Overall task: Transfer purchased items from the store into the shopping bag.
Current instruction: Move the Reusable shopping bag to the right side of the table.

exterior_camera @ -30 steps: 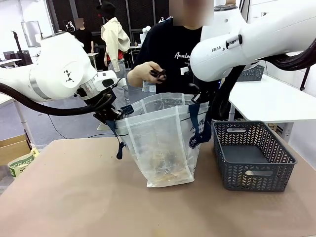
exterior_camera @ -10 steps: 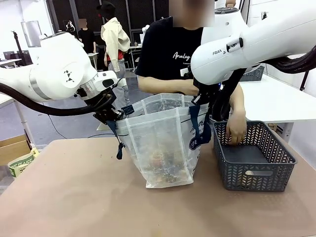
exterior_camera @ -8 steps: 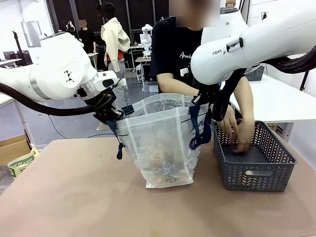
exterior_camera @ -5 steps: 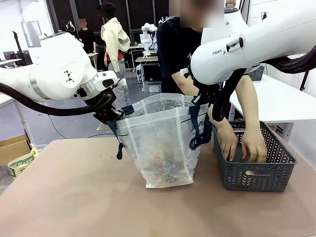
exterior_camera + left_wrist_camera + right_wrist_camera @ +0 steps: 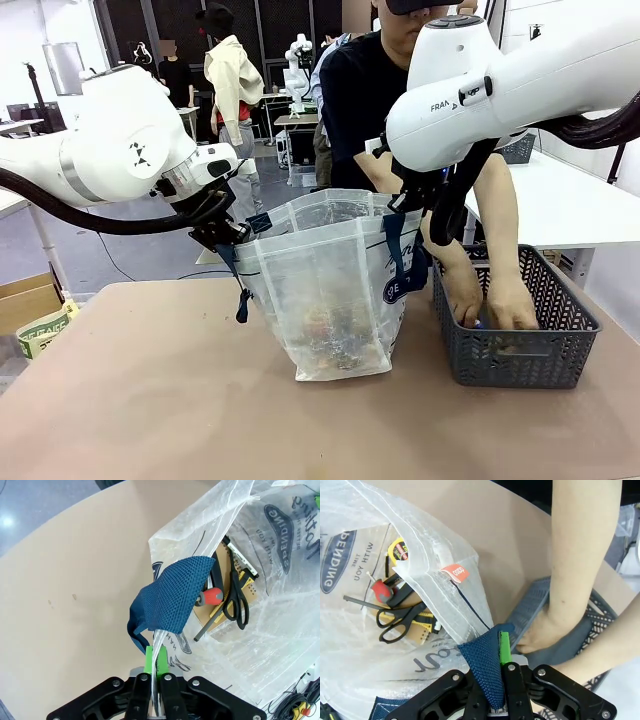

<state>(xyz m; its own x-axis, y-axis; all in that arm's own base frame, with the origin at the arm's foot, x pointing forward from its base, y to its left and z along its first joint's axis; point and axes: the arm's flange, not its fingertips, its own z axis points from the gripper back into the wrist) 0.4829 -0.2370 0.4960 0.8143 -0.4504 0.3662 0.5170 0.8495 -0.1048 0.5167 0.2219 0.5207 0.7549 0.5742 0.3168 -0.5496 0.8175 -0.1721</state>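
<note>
Shopping bag (image 5: pixel 320 285) hangs open between left hand (image 5: pixel 155 656) and right hand (image 5: pixel 500 647), each clenched on its top edge.

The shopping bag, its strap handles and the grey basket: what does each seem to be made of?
The shopping bag looks like thin translucent plastic film: it is crinkled and slightly glossy, and its contents show through. Its strap handles seem to be woven navy fabric webbing; a mesh weave shows. The basket appears to be rigid matte dark grey plastic, with moulded lattice walls.
</note>
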